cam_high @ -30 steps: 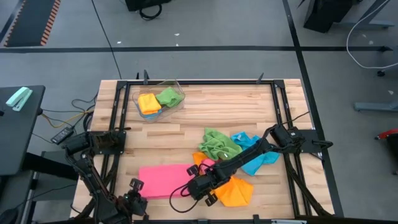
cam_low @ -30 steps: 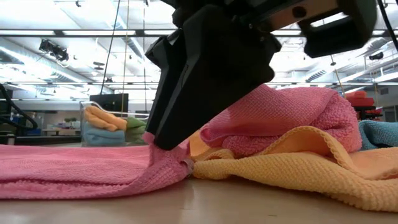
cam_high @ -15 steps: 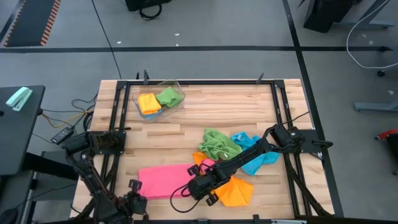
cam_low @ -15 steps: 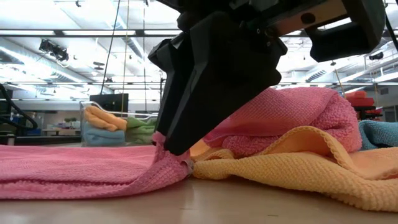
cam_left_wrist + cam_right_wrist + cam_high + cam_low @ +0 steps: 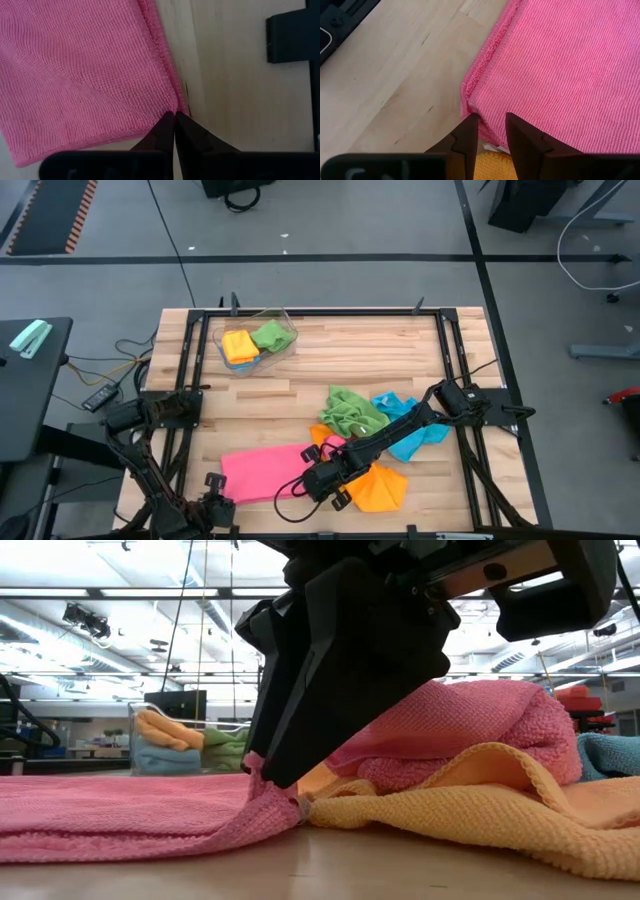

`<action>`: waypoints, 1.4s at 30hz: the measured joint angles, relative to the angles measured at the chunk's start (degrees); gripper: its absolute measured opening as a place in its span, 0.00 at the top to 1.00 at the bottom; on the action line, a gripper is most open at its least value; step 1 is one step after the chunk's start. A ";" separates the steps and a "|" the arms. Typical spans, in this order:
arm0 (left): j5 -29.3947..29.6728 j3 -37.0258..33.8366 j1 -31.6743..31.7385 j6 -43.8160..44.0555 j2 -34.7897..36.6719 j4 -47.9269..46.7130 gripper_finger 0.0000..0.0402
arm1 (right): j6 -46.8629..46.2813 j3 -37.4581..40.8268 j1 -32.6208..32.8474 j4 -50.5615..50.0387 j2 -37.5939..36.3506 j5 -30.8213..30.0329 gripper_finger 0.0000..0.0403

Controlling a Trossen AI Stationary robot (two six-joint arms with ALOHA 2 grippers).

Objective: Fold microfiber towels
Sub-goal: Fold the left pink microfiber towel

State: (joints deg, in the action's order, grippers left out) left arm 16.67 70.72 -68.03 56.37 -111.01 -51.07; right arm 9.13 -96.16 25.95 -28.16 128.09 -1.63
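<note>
The pink microfiber towel (image 5: pixel 265 469) lies spread flat in the lower middle of the high view, on the desk (image 5: pixel 350 360), its right end running into the heap of orange (image 5: pixel 378 490), green (image 5: pixel 350 412) and blue (image 5: pixel 405 430) towels. We see the right gripper (image 5: pixel 318 480) at that right end; in its wrist view its fingers stand a little apart with the pink edge rising between them, so we take it as placed around that corner but not yet pinching it. The left gripper (image 5: pixel 217 498) sits at the towel's lower left corner, fingers pressed together; its wrist view shows the tips (image 5: pixel 174 120) meeting just at the hem, and we cannot tell whether any cloth is caught.

To fold well, we judge both corners must be held firmly before lifting. We would close the right gripper, check the left pinch, raise both corners evenly, keep the edge taut and carry it across to the far edge, clear of the orange towel. Folded towels sit in the clear bin (image 5: pixel 256 340) at upper left.
</note>
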 joint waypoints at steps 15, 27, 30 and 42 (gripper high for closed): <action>-0.03 0.00 -1.01 2.56 -0.01 0.25 0.92 | -0.27 -0.57 0.01 0.26 0.00 0.00 0.70; -0.10 0.00 -1.01 2.53 -0.01 0.14 0.94 | 2.86 3.84 0.97 7.82 0.00 -0.28 0.70; -0.12 0.00 -1.01 2.51 -0.01 0.09 0.93 | 2.87 4.80 0.79 8.20 0.00 -1.58 0.74; -0.10 0.00 -1.01 2.43 -0.01 0.05 0.96 | 2.62 4.31 0.82 7.87 -0.28 -1.02 0.89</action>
State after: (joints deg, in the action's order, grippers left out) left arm 16.58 70.72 -69.04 58.79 -111.02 -51.03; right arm 11.75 -91.85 26.76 -20.29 127.81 -2.65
